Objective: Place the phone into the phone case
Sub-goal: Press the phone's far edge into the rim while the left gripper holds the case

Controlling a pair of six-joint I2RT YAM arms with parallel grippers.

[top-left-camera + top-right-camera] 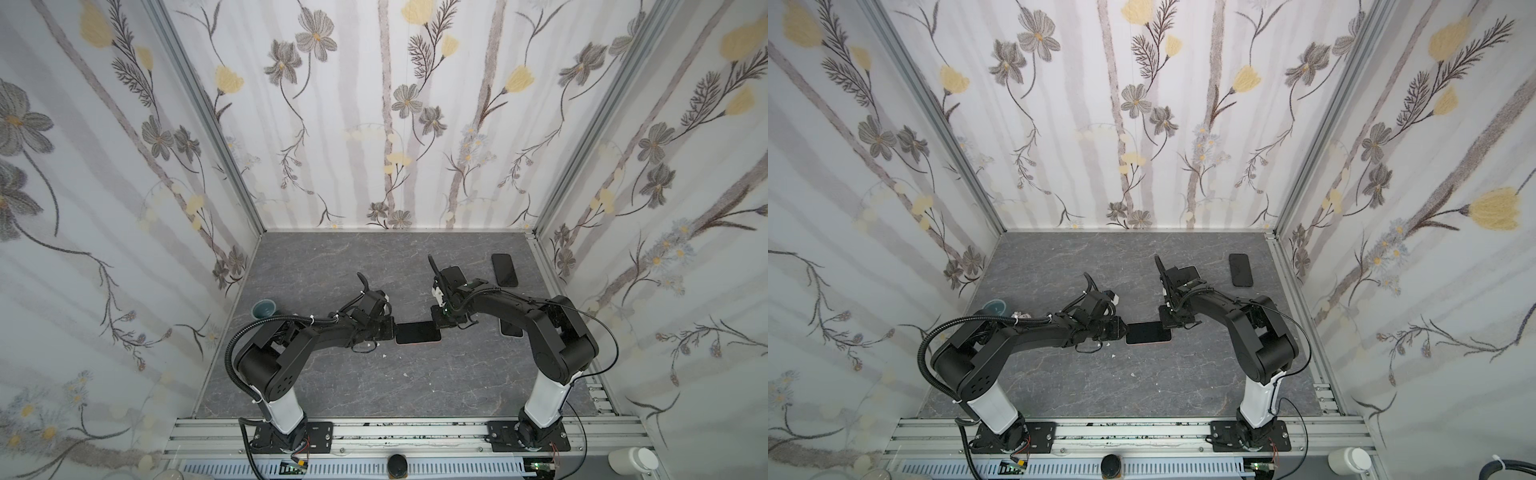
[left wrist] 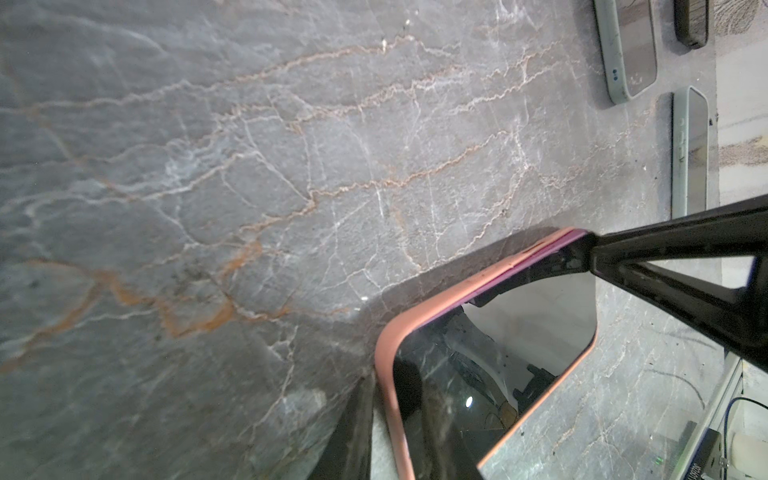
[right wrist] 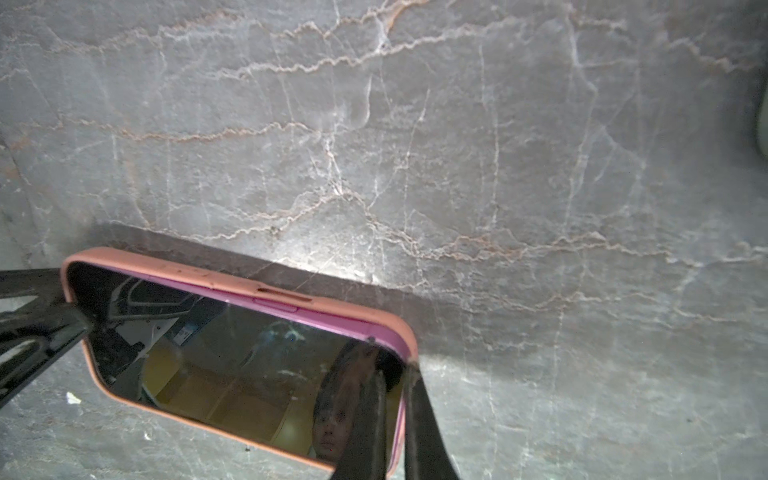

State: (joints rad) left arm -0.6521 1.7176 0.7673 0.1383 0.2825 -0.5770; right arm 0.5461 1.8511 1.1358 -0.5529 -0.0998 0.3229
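Screen-up on table (image 1: 374, 395), phone (image 3: 249, 374) in pink case (image 3: 232, 283); one end pinched in left gripper (image 1: 394, 330), opposite corner rim nipped by right gripper (image 3: 392, 365), jaws pressed nearly together.

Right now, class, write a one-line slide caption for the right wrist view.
Right gripper pinches one end of the salmon case around the pink phone; left gripper touches the other end.

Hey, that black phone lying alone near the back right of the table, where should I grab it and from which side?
Grip the black phone across its narrow width, on the two long edges near mid-length, coming straight down from above. It lies flat on the table, so only its thin edges offer purchase, and nothing crowds either long side.
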